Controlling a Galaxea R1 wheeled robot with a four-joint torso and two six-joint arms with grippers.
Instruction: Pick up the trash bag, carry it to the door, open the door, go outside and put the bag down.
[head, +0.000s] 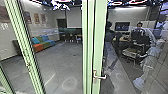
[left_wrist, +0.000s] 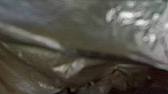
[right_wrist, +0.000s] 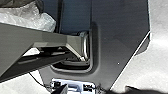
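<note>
A: Obs. 1, position of the bag?
B: Crinkled, translucent plastic trash bag (left_wrist: 100, 32), very close to the left wrist camera. In the right wrist view, similar plastic lies beside the robot's dark, flat base plate (right_wrist: 117, 42); I take it for the same bag.
A: State of the left gripper?
B: Cannot tell whether it is open or closed. Inference only: it carries the bag, given how near the plastic is. Right gripper: cannot tell either; no hold on anything can be confirmed.
A: Obs. 2, ahead?
B: Glass door with a pale green frame (head: 100, 45), bearing a metal lever handle (head: 100, 77). Neither gripper is seen at the handle. Through the glass: a low sofa in orange, green and blue (head: 45, 43), grey floor (head: 58, 62), and a person (head: 140, 25), small, on the right-hand side.
A: Step in hand?
B: Judged: bag brought to the door, opening to be done. Whether the door stands slightly ajar, I cannot tell.
A: Requirement for the next move?
B: A free gripper on the lever, most likely the right; work it, then swing the door while the base keeps clear of its path. Bag held close to the body.
A: Risk?
B: Loose plastic could snag on the lever or catch against the frame.
</note>
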